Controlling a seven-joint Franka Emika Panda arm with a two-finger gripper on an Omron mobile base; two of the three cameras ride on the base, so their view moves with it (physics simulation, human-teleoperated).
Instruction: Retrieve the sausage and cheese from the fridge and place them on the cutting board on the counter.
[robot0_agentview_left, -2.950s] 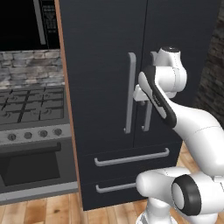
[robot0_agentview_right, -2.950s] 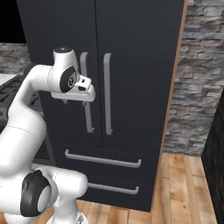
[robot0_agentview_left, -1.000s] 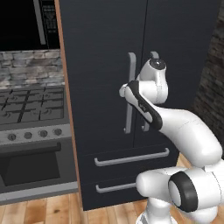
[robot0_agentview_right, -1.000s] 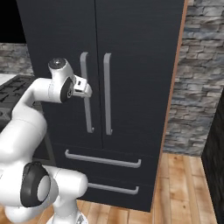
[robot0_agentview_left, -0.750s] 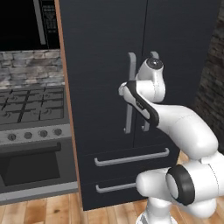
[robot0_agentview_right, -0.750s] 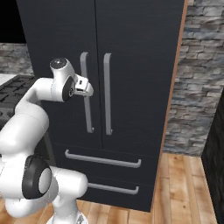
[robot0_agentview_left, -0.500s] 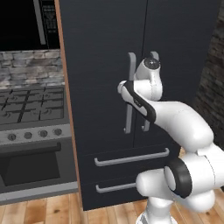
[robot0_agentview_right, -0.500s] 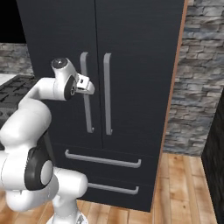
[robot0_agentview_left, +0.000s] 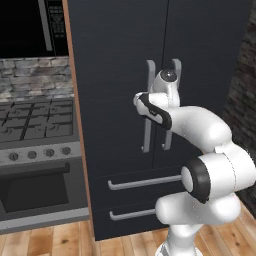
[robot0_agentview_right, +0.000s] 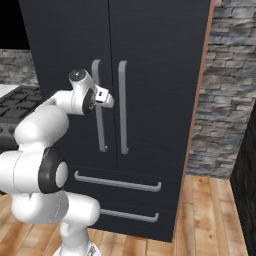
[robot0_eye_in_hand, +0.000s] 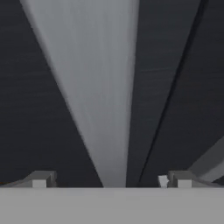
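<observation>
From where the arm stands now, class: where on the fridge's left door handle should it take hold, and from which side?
Grip the left handle on its upper stretch, coming straight at the fridge front. The long vertical bar already sits between the open claw, which can close across it.

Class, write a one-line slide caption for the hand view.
Open gripper straddles the left door handle of the closed fridge.

Flanking base views; hand camera near fridge (robot0_agentview_left: 120, 75)
</observation>
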